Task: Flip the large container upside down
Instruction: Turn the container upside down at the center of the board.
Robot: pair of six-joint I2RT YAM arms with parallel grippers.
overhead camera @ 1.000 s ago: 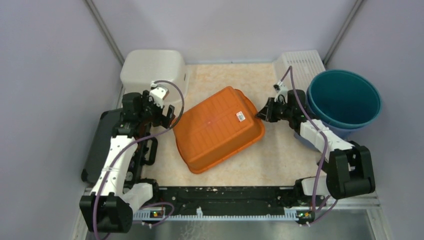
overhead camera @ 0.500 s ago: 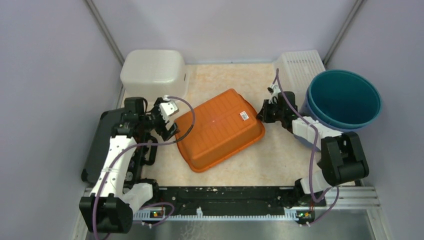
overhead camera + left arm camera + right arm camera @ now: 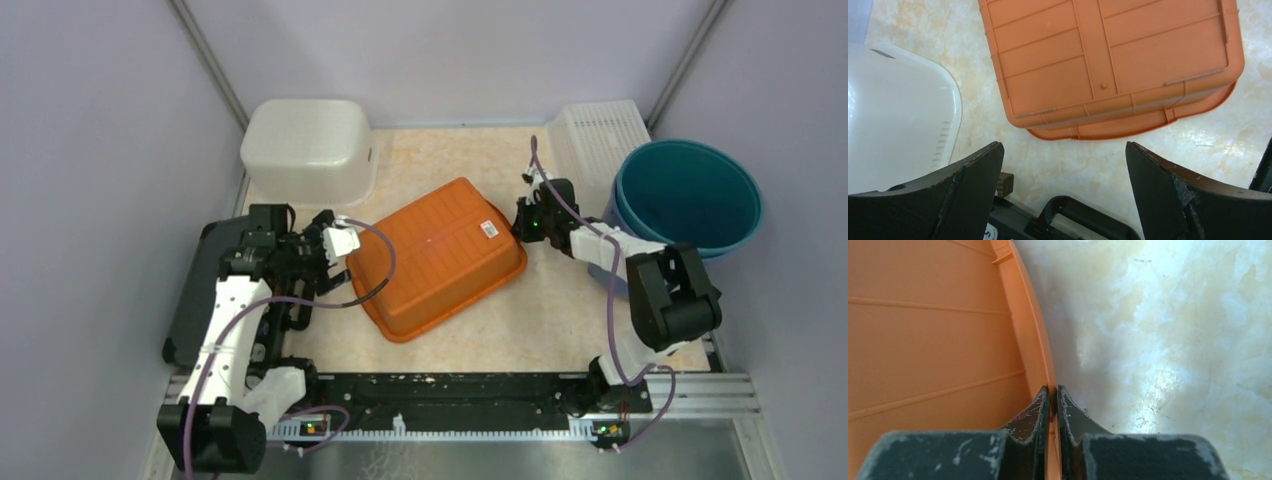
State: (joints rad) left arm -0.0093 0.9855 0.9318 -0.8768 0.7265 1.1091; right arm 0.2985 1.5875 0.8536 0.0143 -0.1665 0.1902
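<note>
The large orange container (image 3: 440, 255) lies bottom up in the middle of the table, its ribbed base facing up with a white label near the far right corner. It also shows in the left wrist view (image 3: 1108, 55) and the right wrist view (image 3: 938, 330). My left gripper (image 3: 332, 264) is open and empty just left of the container, above bare table (image 3: 1063, 150). My right gripper (image 3: 520, 222) is shut on the container's thin rim at its right corner (image 3: 1053, 389).
An upturned white tub (image 3: 308, 148) stands at the back left. A teal bucket (image 3: 688, 195) and a white slotted basket (image 3: 600, 135) stand at the back right. A black case (image 3: 200, 280) lies along the left edge, its handle just below my left fingers (image 3: 1083, 220).
My left gripper has swung nearer, beside the container's left corner, and stays open. My right arm has folded in closer, still on the rim. The container has settled slightly.
</note>
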